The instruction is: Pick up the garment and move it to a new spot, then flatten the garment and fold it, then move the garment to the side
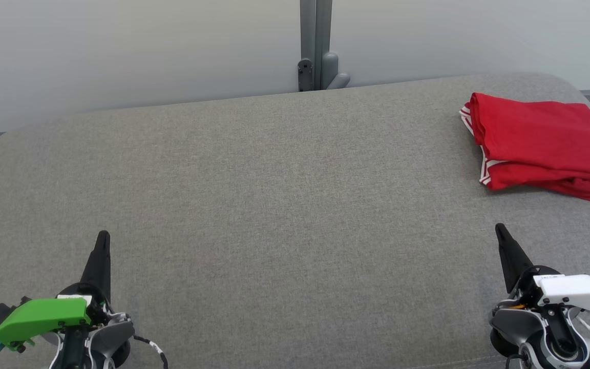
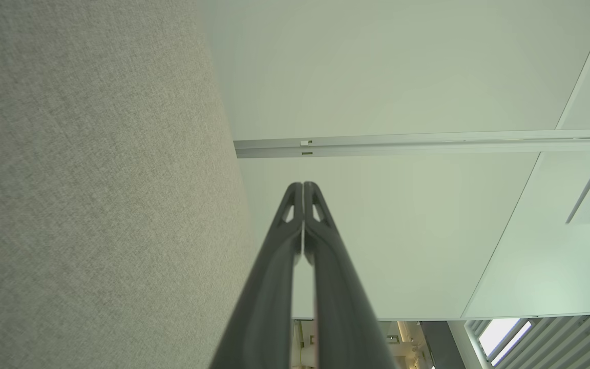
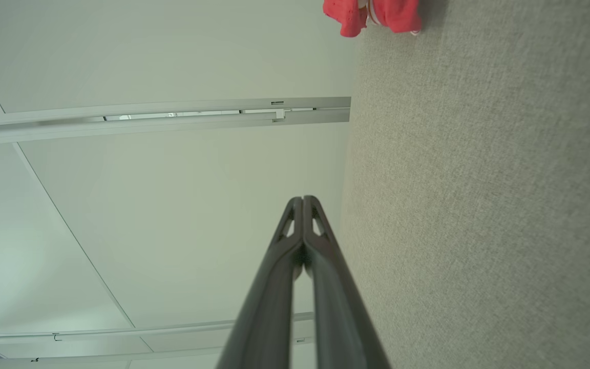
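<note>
Garment point(image 1: 543, 141) lies folded at 2 o'clock on upholstered surface point(image 1: 274, 205); last step looks done. L fingers point(image 1: 101, 256) and R fingers point(image 1: 510, 253) clenched, empty. Next: you verify placement, no regrasp req'd.

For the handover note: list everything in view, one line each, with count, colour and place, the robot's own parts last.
garment: one, red with white stripes at its edge, folded, at the far right of the padded surface.
padded surface: one, grey fabric, spread across the head view under both tools.
wall: one, pale, behind the surface's far edge.
post: one, grey, upright against the wall at the middle of the far edge.
left tool: one, dark fingers shut, green wrist cover, near left, apart from the garment.
right tool: one, dark fingers shut, white wrist cover, near right, short of the garment.
</note>
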Controlling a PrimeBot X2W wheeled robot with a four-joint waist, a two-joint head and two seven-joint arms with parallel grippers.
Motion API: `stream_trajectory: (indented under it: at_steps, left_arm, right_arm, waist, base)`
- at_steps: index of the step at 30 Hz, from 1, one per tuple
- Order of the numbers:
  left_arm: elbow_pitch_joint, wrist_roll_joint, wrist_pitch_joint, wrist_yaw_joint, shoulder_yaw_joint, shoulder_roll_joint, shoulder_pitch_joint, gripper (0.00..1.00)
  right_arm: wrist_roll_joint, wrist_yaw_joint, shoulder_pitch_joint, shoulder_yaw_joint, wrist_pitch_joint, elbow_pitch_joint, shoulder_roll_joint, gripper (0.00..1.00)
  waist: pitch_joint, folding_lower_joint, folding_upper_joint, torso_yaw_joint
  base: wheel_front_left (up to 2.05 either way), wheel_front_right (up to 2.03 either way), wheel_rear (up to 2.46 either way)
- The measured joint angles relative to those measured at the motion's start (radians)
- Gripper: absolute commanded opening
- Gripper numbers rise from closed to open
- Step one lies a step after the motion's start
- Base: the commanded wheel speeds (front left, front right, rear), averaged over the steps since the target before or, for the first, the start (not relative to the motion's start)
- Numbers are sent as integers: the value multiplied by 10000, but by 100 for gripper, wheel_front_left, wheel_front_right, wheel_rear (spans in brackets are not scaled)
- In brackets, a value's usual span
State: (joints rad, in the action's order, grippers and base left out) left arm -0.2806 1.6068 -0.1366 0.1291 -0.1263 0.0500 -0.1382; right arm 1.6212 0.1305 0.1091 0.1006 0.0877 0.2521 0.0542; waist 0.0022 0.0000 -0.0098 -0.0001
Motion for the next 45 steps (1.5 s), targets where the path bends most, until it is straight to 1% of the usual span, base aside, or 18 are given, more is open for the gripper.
stream_trajectory:
  at_steps: [45]
  left_arm:
    - [0,0,0,0,0,0,-1,0]
  right_arm:
    - [-36,0,2,29,33,0,-15,0]
  waist:
    - [0,0,0,0]
  base:
    - [0,0,0]
